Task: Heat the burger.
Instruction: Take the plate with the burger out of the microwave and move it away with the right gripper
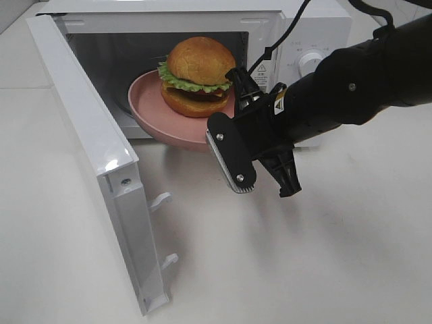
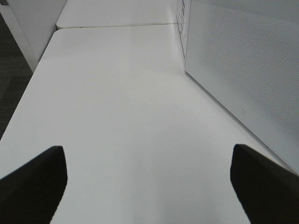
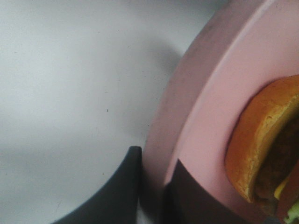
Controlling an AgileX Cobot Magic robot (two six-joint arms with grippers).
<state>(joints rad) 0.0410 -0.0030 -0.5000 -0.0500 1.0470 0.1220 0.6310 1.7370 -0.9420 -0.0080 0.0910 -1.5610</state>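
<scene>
The right pincer (image 1: 260,177) and its arm hide the pink plate's (image 1: 145,101) near rim and part of the microwave's (image 1: 324,27) control panel, while the right wrist view crops the burger (image 3: 261,144) to a blurred edge.

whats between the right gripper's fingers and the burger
Only bare pink plate: the right gripper pinches its rim, and the burger sits further in. The right wrist view shows it.

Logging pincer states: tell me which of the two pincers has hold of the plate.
The right pincer: its fingers clamp the pink plate rim at the microwave mouth. The left pincer hangs open over bare table.
</scene>
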